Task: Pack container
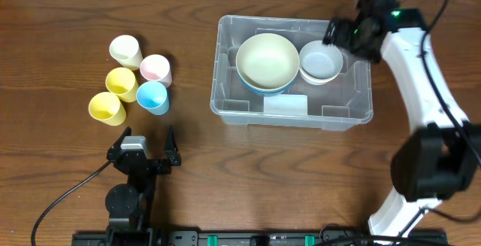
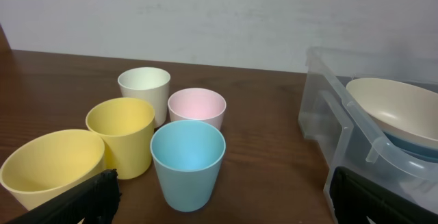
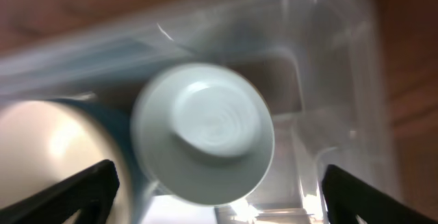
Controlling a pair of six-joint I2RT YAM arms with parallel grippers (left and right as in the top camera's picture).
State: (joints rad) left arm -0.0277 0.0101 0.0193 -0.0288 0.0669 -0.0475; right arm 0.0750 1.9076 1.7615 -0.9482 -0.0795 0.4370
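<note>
Left of frame I see five cups (image 1: 122, 83), well apart from the container (image 1: 353, 112). Bowls (image 1: 267, 59) sit inside it, and its long axis runs left-right. Left gripper (image 1: 148, 147) and right gripper (image 3: 219, 191) gape wide.

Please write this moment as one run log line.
left pincer: open | right pincer: open over pale bowl | container: holds cream bowl, pale bowl | cups: on table

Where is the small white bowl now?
Overhead, the small white round bowl sits at the right end of the clear plastic bin, beside the cream bowl.
</note>
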